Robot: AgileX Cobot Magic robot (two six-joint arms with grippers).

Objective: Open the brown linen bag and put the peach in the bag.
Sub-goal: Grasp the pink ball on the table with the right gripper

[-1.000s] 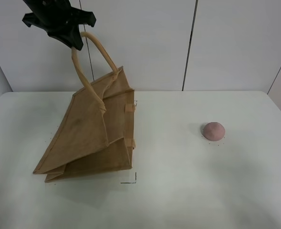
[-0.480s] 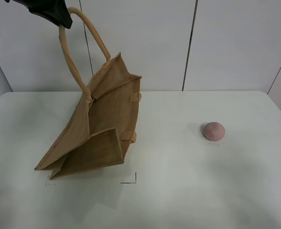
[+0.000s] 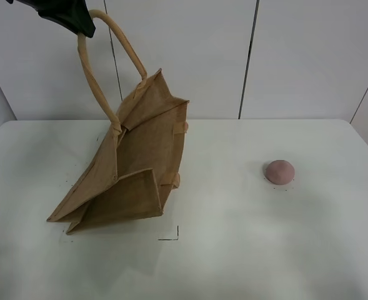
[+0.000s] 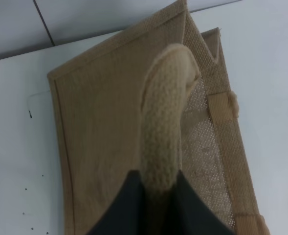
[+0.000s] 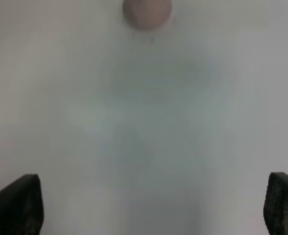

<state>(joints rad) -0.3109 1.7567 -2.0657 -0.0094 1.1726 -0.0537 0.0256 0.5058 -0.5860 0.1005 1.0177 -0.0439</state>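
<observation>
Since a second ago your left jaws, clamped on the handle [image 3: 95, 86], have hauled it higher, and the brown linen bag [image 3: 146, 150] gapes partly open at 9 o'clock. The peach [image 3: 279, 171] lies untouched at 3 o'clock, still to go in; your right jaws are spread wide, empty.

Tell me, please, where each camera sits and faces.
Exterior high: mounted high, looking down at table, brown linen bag, peach; left gripper top left.
Left wrist: looks down its shut fingers onto the bag's handle.
Right wrist: faces across the table toward the peach; right gripper open.
Exterior and right wrist share the peach.
</observation>
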